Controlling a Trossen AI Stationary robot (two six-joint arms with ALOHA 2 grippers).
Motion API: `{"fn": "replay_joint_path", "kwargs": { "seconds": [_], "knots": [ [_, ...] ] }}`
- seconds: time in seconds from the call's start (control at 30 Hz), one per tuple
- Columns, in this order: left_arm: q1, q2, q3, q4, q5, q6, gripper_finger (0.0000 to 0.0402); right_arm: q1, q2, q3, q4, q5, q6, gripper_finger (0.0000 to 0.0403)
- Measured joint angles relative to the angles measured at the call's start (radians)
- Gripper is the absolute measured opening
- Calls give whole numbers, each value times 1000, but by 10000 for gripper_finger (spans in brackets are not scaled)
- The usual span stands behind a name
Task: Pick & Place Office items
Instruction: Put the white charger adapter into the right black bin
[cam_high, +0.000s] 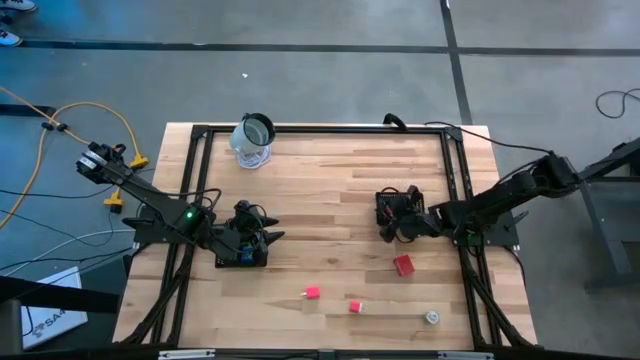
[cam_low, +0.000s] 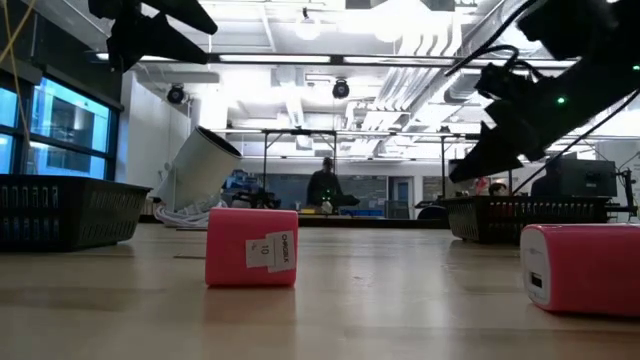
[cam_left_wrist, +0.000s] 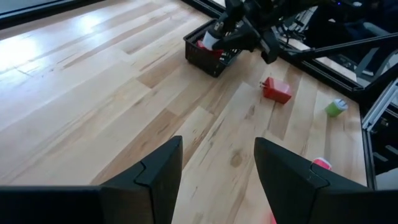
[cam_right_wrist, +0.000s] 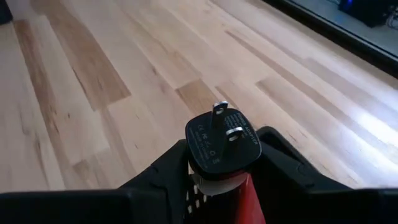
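Observation:
My right gripper (cam_right_wrist: 221, 163) is shut on the dark cube (cam_right_wrist: 222, 144), a black plug with two metal prongs, over the right black mesh tray (cam_high: 386, 202). My left gripper (cam_left_wrist: 217, 168) is open and holds nothing; it hovers high over bare wood. On the table rest a red block (cam_high: 403, 264), a pink block (cam_high: 313, 293), a red-and-pink block (cam_high: 355, 306) and a whitish round piece (cam_high: 432, 317). The low view shows two pink blocks (cam_low: 250, 247) (cam_low: 585, 268) close up. My right gripper pinches the dark cube by two opposite sides (cam_right_wrist: 198, 155) between its two fingers. The pronged face (cam_right_wrist: 224, 127) points away from the gripper. The cube is lifted clear of the table. Something red (cam_right_wrist: 249, 193) shows just beneath it.
A white container sits tilted near the table's far edge, left of the middle. A black frame (cam_high: 320, 128) runs round the tabletop. Bare wood lies between the two trays. Beyond the table, a person (cam_low: 325, 188) is far off in the room.

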Motion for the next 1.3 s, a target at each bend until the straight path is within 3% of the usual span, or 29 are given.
{"fn": "replay_joint_path", "kwargs": {
  "seconds": [0.47, 1.3],
  "knots": [
    [0, 0, 0, 7, 0, 0, 194, 115, -9, -23, -148, 77, 248, 144],
    [0, 0, 0, 11, 0, 0, 194, 114, 65, -22, -109, 75, 256, 161]
  ]
}}
